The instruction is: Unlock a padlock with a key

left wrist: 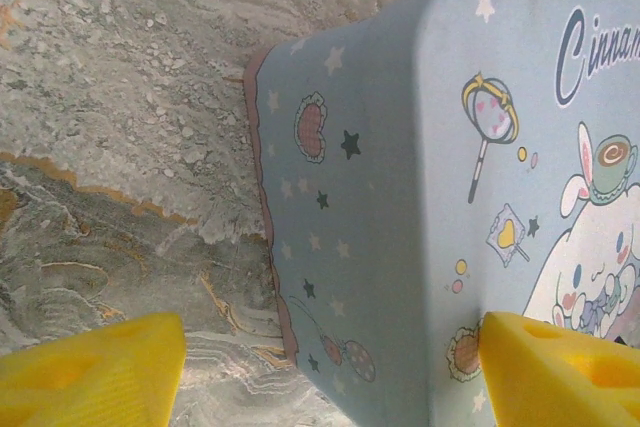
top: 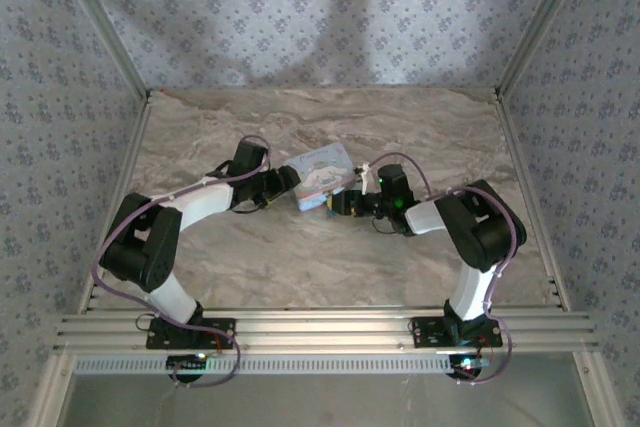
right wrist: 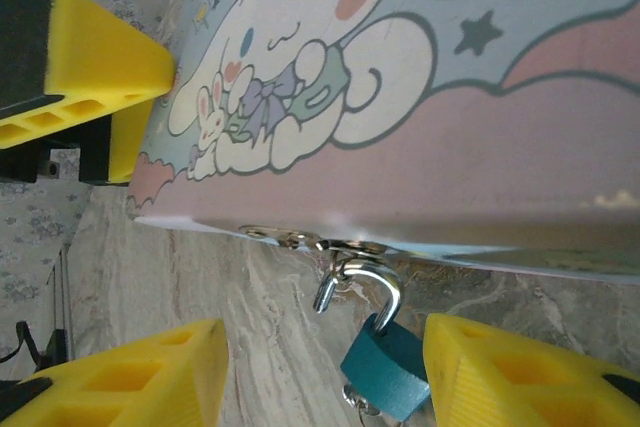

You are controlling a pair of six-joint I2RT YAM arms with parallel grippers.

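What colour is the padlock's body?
The padlock is teal blue, clearest in the right wrist view.

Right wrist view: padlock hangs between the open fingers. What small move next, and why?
Probably close the right gripper gently on the padlock body and unhook it from the hasp of the tin. One shackle end looks free of the body, so it seems already unlocked, and it hangs between the fingers.

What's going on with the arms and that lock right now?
Both arms are at the light-blue tin. The left claw is open, straddling the tin's end, one finger over the lid. The right claw is open around the small blue-grey padlock hanging from the tin's hasp, not gripping it. One end of the shackle looks free, so it may already be unlocked.
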